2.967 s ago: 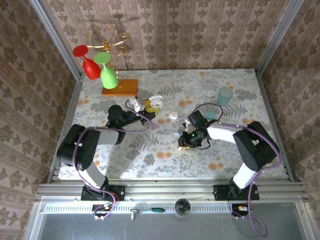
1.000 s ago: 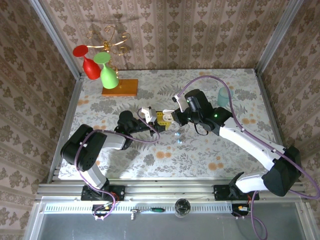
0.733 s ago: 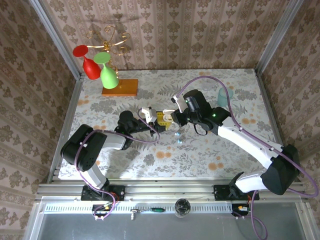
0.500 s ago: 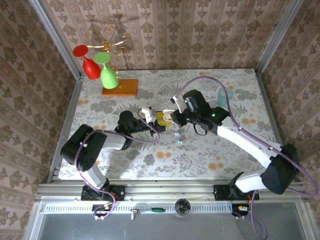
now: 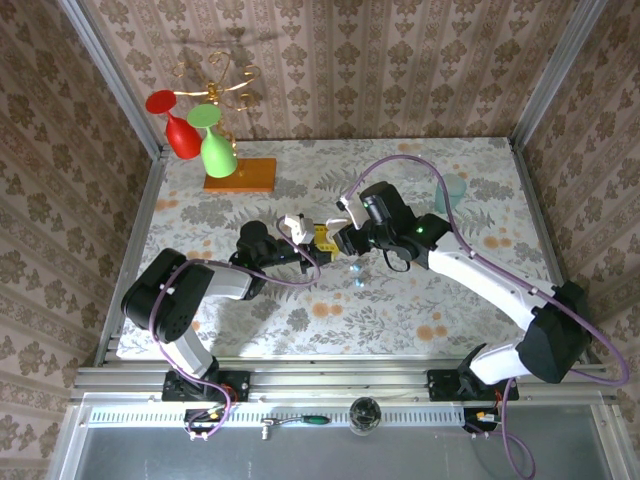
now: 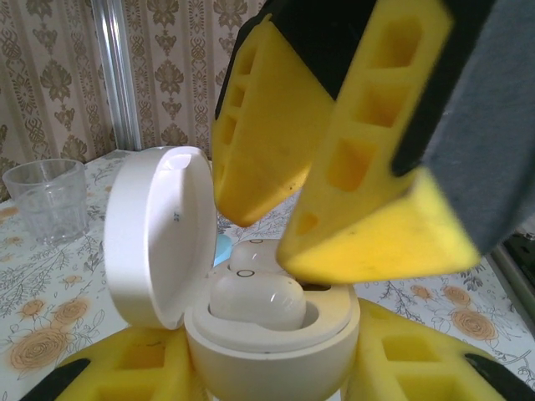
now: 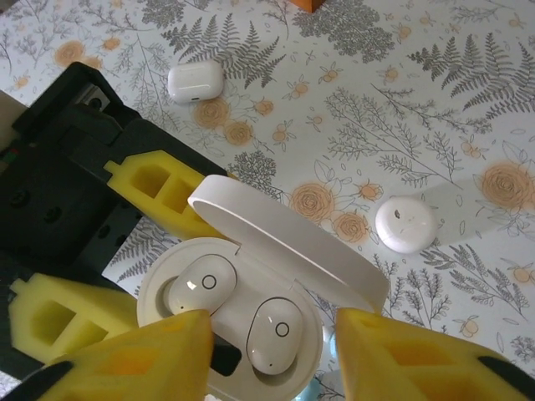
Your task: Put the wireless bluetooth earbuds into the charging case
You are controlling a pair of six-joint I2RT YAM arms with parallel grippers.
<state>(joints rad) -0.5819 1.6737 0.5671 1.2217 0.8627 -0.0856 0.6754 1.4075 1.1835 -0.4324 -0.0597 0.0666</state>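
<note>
Covering charging case [image 7: 284, 242] rim, right gripper [image 7: 272, 326]

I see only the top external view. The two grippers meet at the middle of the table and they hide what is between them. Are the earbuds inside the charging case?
Observer: Yes. The right wrist view shows both earbuds seated inside the white charging case.
Operator: Is its lid closed?
Observer: No, the lid stands open, tipped up at its hinge.
Operator: Does the right gripper hold something?
Observer: No, the right gripper is open and empty, poised just above the case.
</note>
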